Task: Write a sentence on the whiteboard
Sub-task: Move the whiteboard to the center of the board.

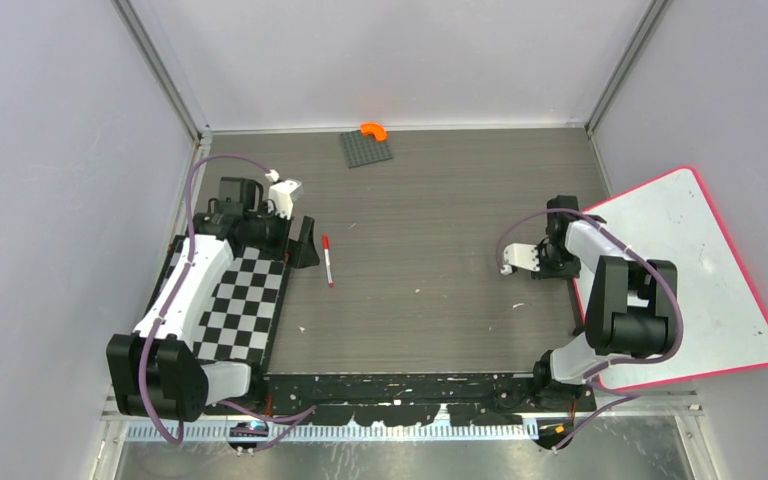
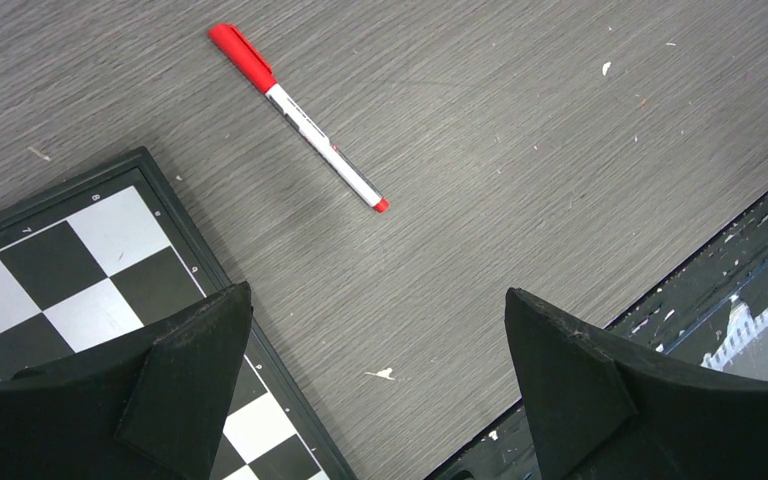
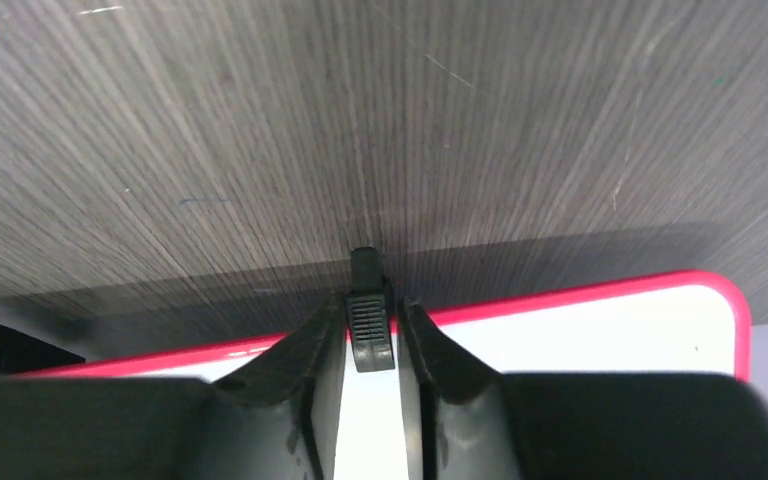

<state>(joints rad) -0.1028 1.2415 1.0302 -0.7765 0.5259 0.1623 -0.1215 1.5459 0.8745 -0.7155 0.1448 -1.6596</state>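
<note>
- Right claw (image 3: 372, 318) is pinching a small black clip (image 3: 368, 268) on the flat, pink-rimmed white whiteboard (image 3: 580, 335), likely to drag it inward.
- Left claw (image 2: 378, 320) is hanging wide open and empty near a red-capped white marker (image 2: 305, 125).
- Whiteboard is overhanging the grey woodgrain table (image 2: 520, 130) at its right edge, unwritten.

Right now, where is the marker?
Top view: the marker lies on the left of the table, just right of the checkerboard mat, beside the open left claw.

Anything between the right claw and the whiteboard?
Nothing visible. The right claw sits at the edge of the pink-red-rimmed flat white whiteboard, fingers pressed on both sides of its small black clip.
</note>
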